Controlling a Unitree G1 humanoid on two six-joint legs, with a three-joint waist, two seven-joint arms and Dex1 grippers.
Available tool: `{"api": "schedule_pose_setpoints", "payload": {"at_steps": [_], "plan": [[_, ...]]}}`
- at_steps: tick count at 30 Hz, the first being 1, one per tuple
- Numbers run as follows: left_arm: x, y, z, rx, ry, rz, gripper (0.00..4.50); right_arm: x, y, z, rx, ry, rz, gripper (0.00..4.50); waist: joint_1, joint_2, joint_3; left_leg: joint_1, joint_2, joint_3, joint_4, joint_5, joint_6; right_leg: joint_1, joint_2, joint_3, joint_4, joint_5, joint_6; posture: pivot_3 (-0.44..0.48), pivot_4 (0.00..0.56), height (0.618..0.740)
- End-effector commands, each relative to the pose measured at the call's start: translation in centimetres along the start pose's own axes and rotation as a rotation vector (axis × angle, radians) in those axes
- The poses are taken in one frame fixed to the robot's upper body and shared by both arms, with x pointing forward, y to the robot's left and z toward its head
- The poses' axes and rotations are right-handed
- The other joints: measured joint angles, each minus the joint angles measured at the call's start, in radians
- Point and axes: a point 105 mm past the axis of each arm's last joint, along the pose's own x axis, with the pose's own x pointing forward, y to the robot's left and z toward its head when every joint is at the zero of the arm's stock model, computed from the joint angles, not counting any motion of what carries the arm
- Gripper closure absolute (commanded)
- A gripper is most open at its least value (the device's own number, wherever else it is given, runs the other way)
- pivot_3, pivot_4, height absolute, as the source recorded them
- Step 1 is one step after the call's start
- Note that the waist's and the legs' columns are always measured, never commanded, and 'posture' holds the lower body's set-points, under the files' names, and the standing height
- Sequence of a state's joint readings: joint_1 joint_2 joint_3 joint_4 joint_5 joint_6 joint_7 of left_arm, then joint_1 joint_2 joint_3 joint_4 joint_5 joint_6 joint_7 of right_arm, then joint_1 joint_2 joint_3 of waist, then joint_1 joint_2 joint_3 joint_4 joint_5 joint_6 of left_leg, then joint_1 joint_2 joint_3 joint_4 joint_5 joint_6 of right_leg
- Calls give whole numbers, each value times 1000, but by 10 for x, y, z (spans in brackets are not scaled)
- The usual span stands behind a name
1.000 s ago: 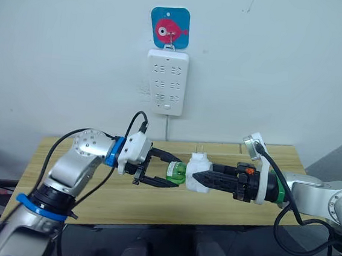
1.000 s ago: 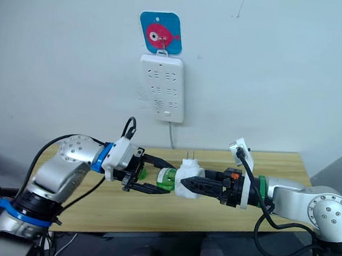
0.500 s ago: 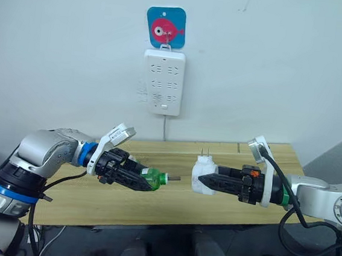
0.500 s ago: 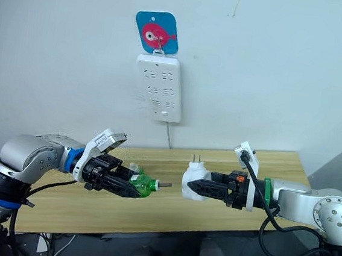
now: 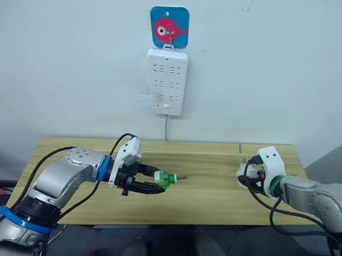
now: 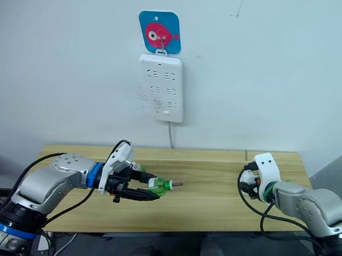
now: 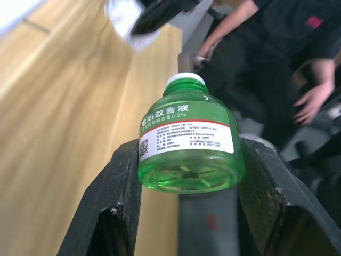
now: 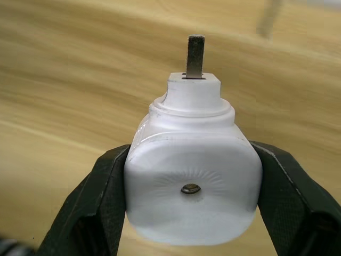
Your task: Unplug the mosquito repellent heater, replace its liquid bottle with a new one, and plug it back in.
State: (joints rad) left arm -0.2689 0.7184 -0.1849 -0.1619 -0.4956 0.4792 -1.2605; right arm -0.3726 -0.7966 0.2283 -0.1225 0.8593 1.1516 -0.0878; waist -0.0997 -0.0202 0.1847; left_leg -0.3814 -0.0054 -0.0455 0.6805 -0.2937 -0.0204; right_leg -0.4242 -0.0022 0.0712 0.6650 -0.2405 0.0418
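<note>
My left gripper (image 5: 160, 181) is shut on its liquid bottle (image 5: 166, 179), a small green bottle with a label. The bottle is held well above the middle of the wooden table (image 5: 212, 198), its dark wick pointing to the right. In the left wrist view the bottle (image 7: 186, 144) sits base-first between the two fingers. At the table's right end, my right gripper (image 5: 244, 174) is shut on the mosquito repellent heater (image 8: 194, 181), whose metal prong (image 8: 195, 49) points away from the wrist. The new one is mostly hidden behind my left gripper.
A long white power strip (image 5: 165, 82) hangs on the wall above the table's back edge, under a blue plate with a pink fish (image 5: 168, 26). A person in dark clothes (image 7: 277, 53) is beyond the table in the left wrist view.
The bottle has come out of the heater. My right gripper has carried the heater away to the table's right end. My left gripper holds the bottle lower, near the table's middle.
</note>
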Motion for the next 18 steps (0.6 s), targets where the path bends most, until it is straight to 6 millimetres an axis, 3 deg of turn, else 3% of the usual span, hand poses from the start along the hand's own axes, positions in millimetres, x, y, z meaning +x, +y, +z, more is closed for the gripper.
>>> {"api": "schedule_pose_setpoints", "payload": {"at_steps": [1,7,16,18], "plan": [[4,-6,6,83,-18,4,2310,5,-11,8,34,15,-48,1532,2,0,0,0,0,0,0,0,0,0,0,0,0,0,0,-127,178,733],[8,-9,3,112,-21,-2,2310,24,-35,13,184,54,-142,1532,2,0,0,0,-1,1,0,0,0,1,2,-1,0,0,0,-116,177,733],[13,-9,0,122,-24,-5,2310,33,-36,9,256,85,-149,1532,1,1,0,0,-1,-2,-1,-1,1,1,2,-2,0,0,0,-126,172,733],[13,-8,-1,122,-24,-6,2310,33,-38,8,269,84,-162,803,0,1,0,0,-1,-2,-1,-1,1,1,2,-2,0,0,0,-129,172,733]]}}
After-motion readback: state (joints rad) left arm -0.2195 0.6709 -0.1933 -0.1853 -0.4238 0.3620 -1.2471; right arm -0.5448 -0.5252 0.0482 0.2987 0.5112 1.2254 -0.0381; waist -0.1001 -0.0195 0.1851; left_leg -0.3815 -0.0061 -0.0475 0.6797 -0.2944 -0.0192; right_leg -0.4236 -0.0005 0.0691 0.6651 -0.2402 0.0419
